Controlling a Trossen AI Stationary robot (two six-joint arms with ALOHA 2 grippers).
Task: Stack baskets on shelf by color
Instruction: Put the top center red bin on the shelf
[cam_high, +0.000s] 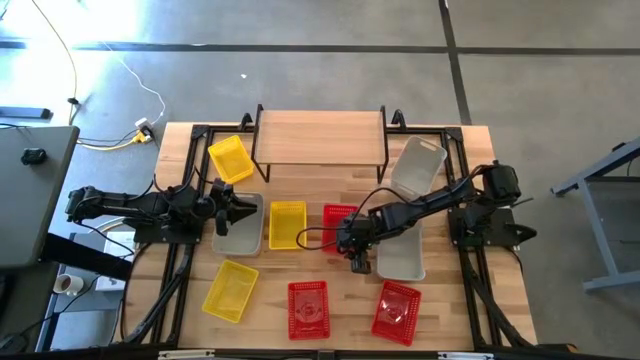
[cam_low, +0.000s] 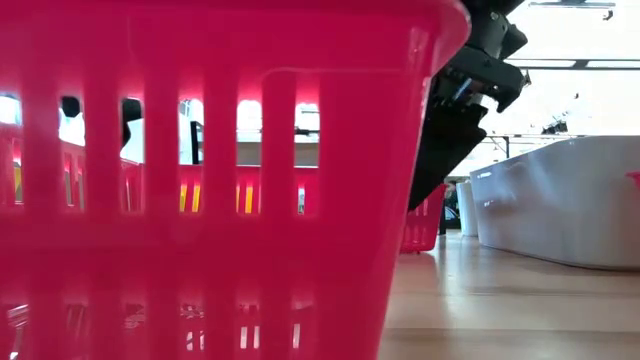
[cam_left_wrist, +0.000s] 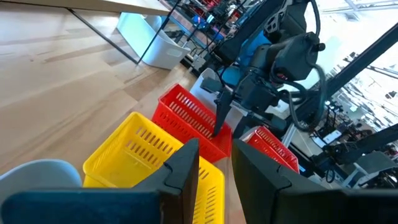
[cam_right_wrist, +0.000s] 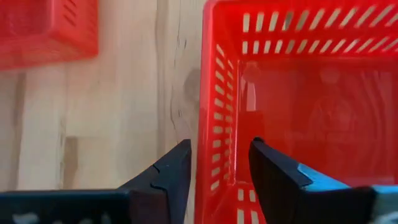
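Note:
The shelf (cam_high: 320, 135) stands at the table's far middle, its plank top bare. A red basket (cam_high: 338, 222) sits mid-table beside a yellow basket (cam_high: 287, 224) and a grey basket (cam_high: 238, 232). My right gripper (cam_high: 357, 250) is open and points down. Its fingers stand on either side of the red basket's near short wall (cam_right_wrist: 217, 130), one inside and one outside, and no touch shows. My left gripper (cam_left_wrist: 214, 168) is open and hovers over the grey basket (cam_left_wrist: 37, 177), aimed toward the yellow basket (cam_left_wrist: 149, 155).
A yellow basket (cam_high: 231, 158) lies tilted by the shelf's left legs, and another (cam_high: 231, 290) is near left. Two red baskets (cam_high: 308, 308) (cam_high: 396, 310) sit at the near edge. Grey baskets (cam_high: 400, 250) (cam_high: 418, 165) lie under my right arm. A red basket (cam_low: 200, 180) fills the low view.

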